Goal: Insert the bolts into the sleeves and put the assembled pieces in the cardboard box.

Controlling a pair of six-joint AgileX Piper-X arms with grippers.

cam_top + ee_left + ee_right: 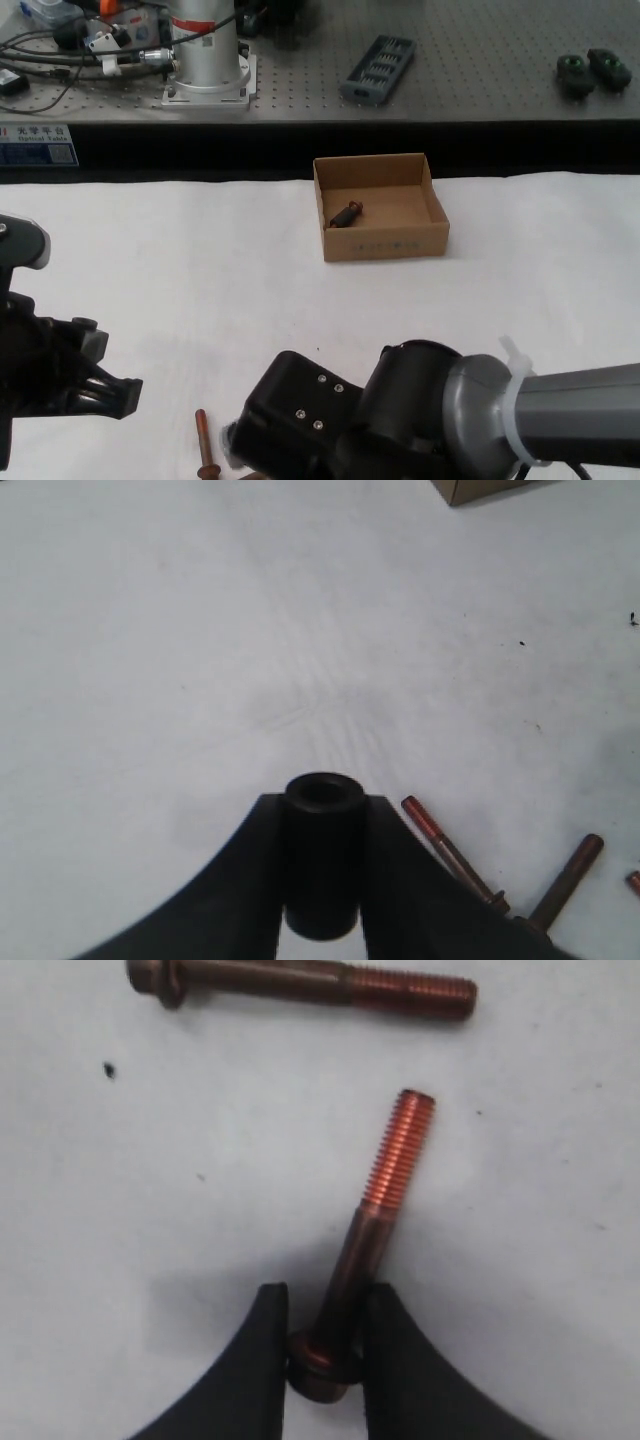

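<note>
1. Over white cloth (200, 290) on the bench, working well to the near side of the cardboard box (380, 245), with one assembled piece (347, 214) lying inside it.
2. Clamping the left gripper (325, 815) on a black sleeve (322, 870), near side and left of the box, open bore facing out over bare cloth.
3. Pinching a copper-coloured bolt (395, 1160) in the right gripper (328, 1305), fingers closed on the head, threaded end pointing out, low over the cloth and well short of the box; leaving a second bolt (300, 980) lying loose just beyond.
4. Likely lining up thread and bore next, and running some risk in doing so: gripping by the head is leaving the long shank free to pivot, so possibly meeting the sleeve's rim off-line and jamming.
5. Also risking a sleeve twisting or sliding back between the fingers under the push, or the pair dropping short of the box.
</note>
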